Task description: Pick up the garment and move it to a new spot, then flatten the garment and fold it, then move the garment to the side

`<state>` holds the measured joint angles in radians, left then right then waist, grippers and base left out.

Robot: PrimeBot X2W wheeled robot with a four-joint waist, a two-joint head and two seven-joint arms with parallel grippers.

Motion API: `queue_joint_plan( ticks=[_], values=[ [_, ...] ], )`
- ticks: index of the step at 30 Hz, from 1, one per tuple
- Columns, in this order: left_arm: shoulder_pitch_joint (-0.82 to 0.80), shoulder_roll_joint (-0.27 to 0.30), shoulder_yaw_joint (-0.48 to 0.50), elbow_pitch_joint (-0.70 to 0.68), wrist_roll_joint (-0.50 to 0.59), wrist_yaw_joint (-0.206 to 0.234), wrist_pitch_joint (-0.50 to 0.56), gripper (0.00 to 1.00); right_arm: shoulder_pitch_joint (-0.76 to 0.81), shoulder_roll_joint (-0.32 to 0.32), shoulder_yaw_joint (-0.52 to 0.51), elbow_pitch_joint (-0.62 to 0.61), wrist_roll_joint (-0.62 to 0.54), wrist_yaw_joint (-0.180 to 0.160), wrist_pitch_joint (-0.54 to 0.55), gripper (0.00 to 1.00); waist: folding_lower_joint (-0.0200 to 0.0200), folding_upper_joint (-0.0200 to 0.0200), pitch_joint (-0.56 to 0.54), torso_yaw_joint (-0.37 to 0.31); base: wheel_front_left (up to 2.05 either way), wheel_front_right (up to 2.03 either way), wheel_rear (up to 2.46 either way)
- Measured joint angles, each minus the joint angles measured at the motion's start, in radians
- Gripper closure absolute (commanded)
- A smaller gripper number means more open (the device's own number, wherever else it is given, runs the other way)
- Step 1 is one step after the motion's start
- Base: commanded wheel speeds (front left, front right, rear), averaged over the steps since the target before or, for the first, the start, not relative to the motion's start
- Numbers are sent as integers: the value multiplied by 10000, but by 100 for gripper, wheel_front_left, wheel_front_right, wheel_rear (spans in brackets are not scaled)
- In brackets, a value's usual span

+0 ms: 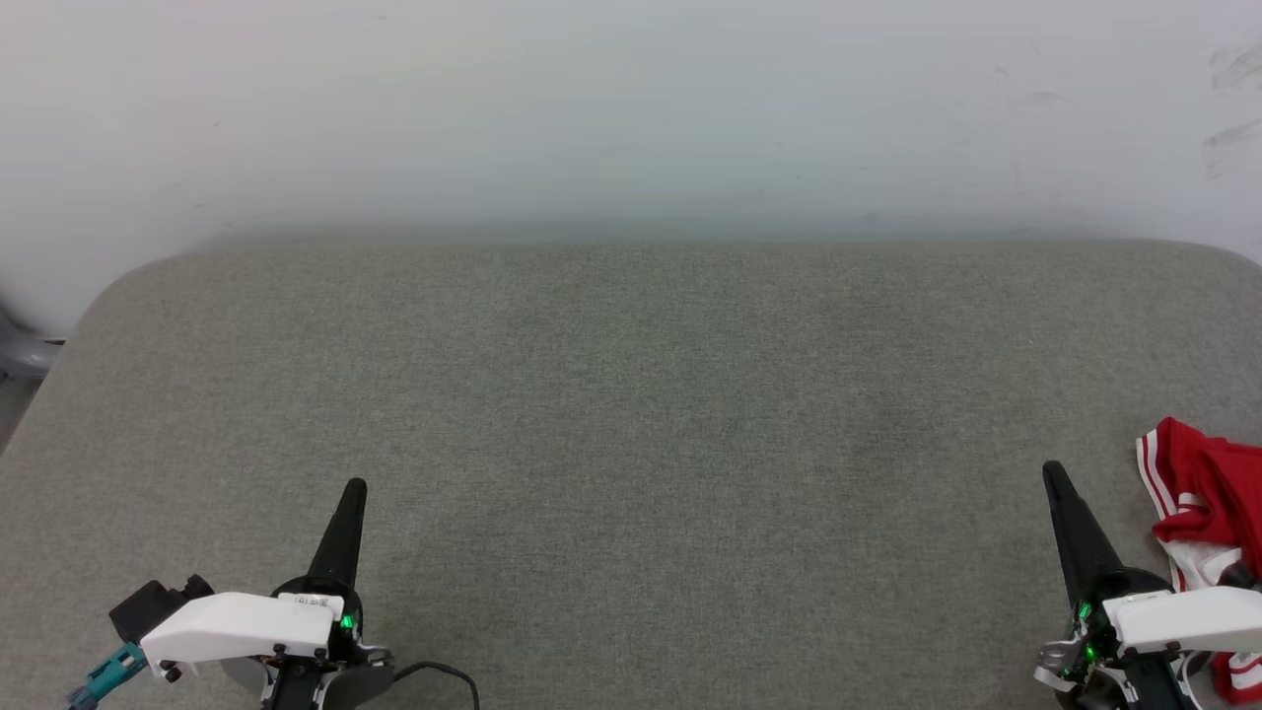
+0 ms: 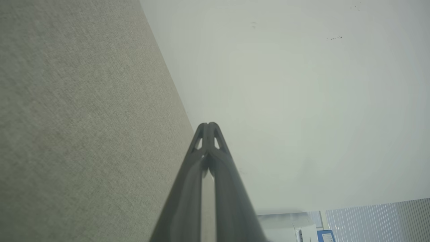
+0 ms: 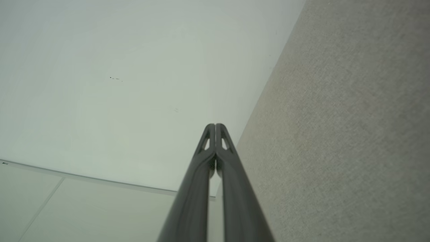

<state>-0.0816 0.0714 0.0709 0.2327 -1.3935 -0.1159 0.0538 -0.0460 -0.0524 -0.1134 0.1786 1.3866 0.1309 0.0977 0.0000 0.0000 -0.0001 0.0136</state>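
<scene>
The left claw [image 1: 355, 487] sits at 7 o'clock in the head view, its two dark fingers pressed tip to tip with nothing between them. The right claw [image 1: 1053, 469] sits at 4 o'clock, likewise closed and empty. Just beside it, at its 3 o'clock, the garment [image 1: 1205, 493] lies crumpled on the grey padded surface [image 1: 631, 394], red with white striped trim, cut off by the frame edge. At 12 o'clock a pale wall [image 1: 631, 118] rises behind the surface.

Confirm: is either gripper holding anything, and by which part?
Nothing held: left gripper and right gripper are shut empty; the garment lies bunched beside the right one.
</scene>
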Motion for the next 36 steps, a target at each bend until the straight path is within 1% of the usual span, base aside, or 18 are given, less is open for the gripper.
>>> queue_joint_plan(
  ticks=[29, 36],
  values=[
    [-206, -190, 385, 117, -1958, -121, 541, 100, -527, -2, 36, 594, 2050, 0, 100, 100, 0, 0, 29, -121, 0, 0, 0],
    [-231, -207, 435, 134, -2188, -132, 608, 100, -571, -2, 38, 683, 2266, 0, 117, 100, 0, 0, 32, -136, 0, 0, 0]
  ],
)
